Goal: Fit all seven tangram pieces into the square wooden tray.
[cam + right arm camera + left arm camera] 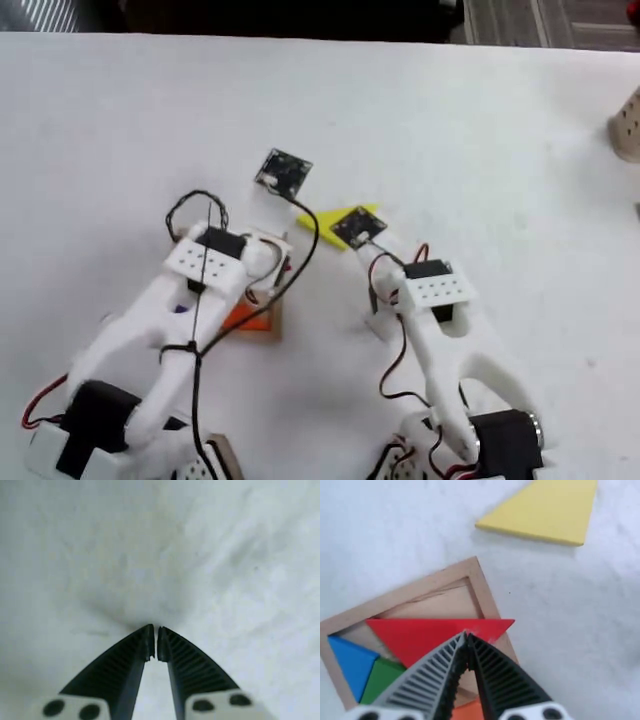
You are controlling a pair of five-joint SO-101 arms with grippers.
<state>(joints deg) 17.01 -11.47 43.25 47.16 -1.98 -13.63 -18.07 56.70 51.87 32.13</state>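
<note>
The square wooden tray (482, 587) lies on the white table and holds a blue piece (351, 661), a green piece (381, 676) and an orange piece (472, 711). A red triangle (420, 635) lies across them, one corner sticking out over the tray's rim. My left gripper (467, 637) is shut, its tips resting on the red triangle's edge. A yellow triangle (547, 507) lies on the table beyond the tray, also seen as the yellow triangle (325, 220) between the arms. My right gripper (154, 642) is shut just above bare table, holding nothing.
The left arm (215, 265) covers most of the tray (272, 325) from above; the right arm (435, 290) stands beside it. A beige perforated object (628, 125) sits at the far right edge. A wooden block (222, 460) is near the left arm's base.
</note>
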